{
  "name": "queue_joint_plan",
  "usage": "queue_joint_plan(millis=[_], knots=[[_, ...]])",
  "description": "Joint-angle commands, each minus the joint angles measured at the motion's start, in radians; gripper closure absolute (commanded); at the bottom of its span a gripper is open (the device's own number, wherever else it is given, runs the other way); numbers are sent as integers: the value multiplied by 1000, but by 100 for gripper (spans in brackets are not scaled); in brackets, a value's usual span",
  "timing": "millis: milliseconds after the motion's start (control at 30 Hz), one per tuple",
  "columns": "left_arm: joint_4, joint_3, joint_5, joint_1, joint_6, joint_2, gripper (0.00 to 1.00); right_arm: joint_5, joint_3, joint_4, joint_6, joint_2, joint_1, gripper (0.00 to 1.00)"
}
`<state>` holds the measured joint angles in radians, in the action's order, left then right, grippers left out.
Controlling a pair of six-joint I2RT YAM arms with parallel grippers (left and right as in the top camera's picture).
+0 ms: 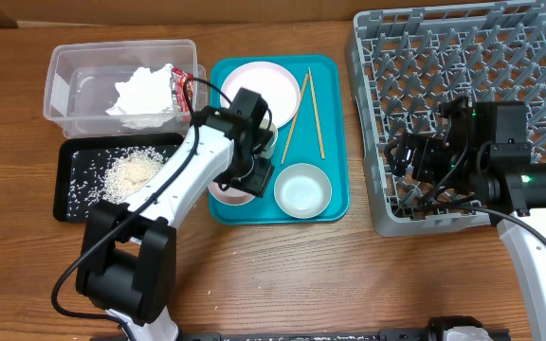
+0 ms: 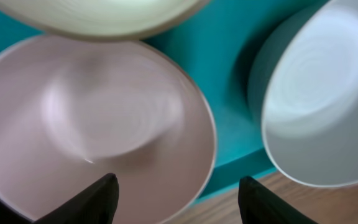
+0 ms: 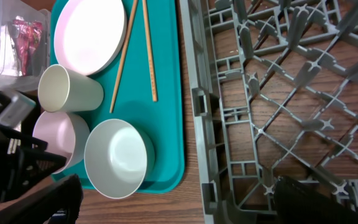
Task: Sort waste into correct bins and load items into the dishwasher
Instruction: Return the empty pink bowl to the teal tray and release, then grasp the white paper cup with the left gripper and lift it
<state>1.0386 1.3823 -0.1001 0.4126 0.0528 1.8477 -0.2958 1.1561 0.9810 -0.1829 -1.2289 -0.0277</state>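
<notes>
My left gripper (image 1: 254,175) (image 2: 179,199) is open and low over the teal tray (image 1: 335,123), its fingers either side of the near rim of the pink bowl (image 2: 92,118) (image 1: 227,194). The small white bowl (image 1: 302,189) (image 2: 322,112) sits right of it, and the white cup (image 3: 70,88) lies behind it. The white plate (image 1: 259,87) and the chopsticks (image 1: 316,118) lie at the tray's back. My right gripper (image 1: 410,156) (image 3: 179,205) is open and empty over the left front edge of the grey dish rack (image 1: 463,57).
The clear tub (image 1: 74,85) at the back left holds the crumpled napkin (image 1: 145,90) and the red snack wrapper (image 1: 183,85). The black tray (image 1: 69,194) in front of it holds the rice (image 1: 131,172). My left arm crosses over the black tray.
</notes>
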Motion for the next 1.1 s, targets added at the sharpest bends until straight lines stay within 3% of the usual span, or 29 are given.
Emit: queue_joint_plan(millis=[0,133,200,300,433,500,667,833,867,967,1067], knots=[[50,120,-5,3,-9,1,36,5,26,-6,0,0,-6,0],[113,222,-4,3,-31,1,37,5,26,-7,0,0,-6,0],[112,253,-5,3,-31,2,32,5,26,-7,0,0,-6,0],[66,259,0,-5,-30,2,26,5,26,-10,0,0,-6,0],[-8,258,40,-32,-22,35,28,5,26,-14,0,0,-6,0],[-44,258,55,-51,-23,66,33,6,26,-15,0,0,-6,0],[-109,259,55,-89,-21,151,56,6,26,-18,0,0,-6,0],[-133,259,55,-98,-10,224,61,6,26,-18,0,0,-6,0],[-133,259,54,-98,-7,230,65,6,26,-18,0,0,-6,0],[-142,259,51,-98,-3,239,90,6,26,-18,0,0,-6,0],[-159,261,51,-98,18,237,96,6,26,-26,0,0,-6,0]])
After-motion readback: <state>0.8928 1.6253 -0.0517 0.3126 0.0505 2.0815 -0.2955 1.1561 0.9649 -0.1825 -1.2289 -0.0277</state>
